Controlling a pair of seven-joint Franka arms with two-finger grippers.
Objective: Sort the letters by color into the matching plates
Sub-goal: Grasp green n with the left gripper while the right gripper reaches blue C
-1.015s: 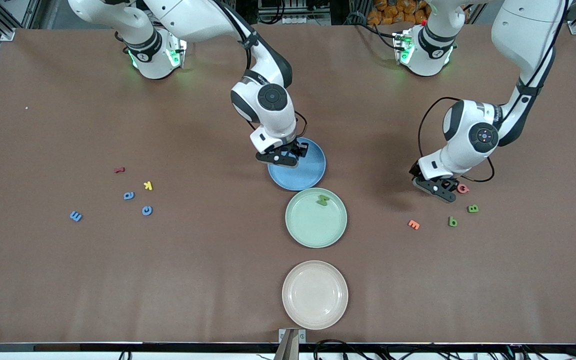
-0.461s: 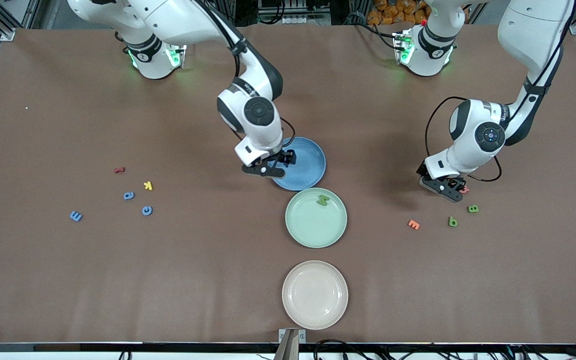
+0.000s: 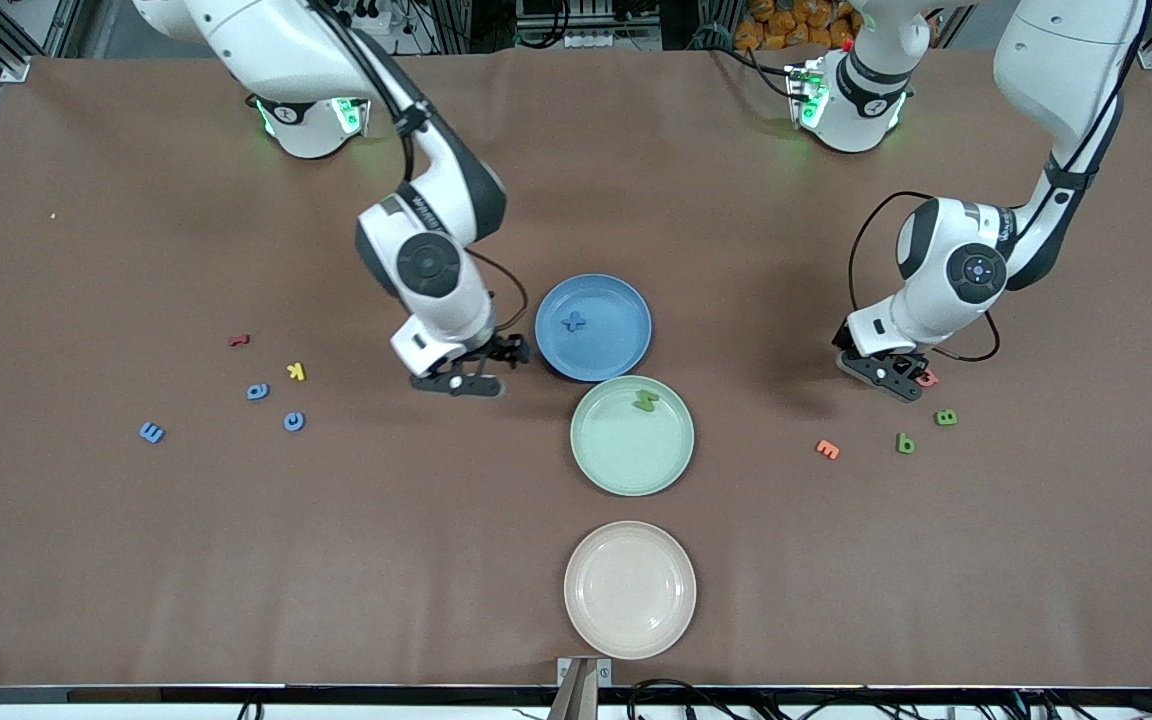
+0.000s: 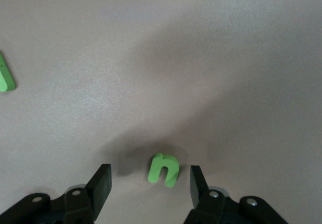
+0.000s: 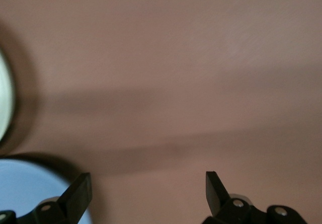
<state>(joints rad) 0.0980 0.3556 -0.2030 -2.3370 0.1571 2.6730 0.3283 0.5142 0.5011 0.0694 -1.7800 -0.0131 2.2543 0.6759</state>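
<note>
Letters lie in two loose groups at either end of the table (image 3: 86, 560). Toward the right arm's end sit a blue "E" (image 3: 152, 432), a dark red piece (image 3: 239, 340), a blue "a" (image 3: 257, 391), a yellow "k" (image 3: 297, 371) and a blue "e" (image 3: 294, 421), all flat and well apart from the right gripper (image 3: 459, 380). That gripper hangs over bare table just beside the blue plate (image 3: 626, 350), fingers spread wide and holding nothing. On the blue plate lies one blue letter (image 3: 574, 321) (an "x", its strokes crossing like a plus sign). Nearer the front camera, the mint green plate (image 3: 616, 465) holds a green letter (image 3: 646, 401) close to its rim, and nearer still stands a cream plate (image 3: 630, 590).

Toward the left arm's end lie an orange "E" (image 3: 827, 449), a green "b" (image 3: 904, 442) and a green "B" (image 3: 946, 417). The left gripper (image 4: 150, 183) is low over the table, fingers partly open on either side of a green "n" (image 4: 163, 169), not touching it. A red letter (image 3: 928, 377) shows just beside this gripper in the front view.
</note>
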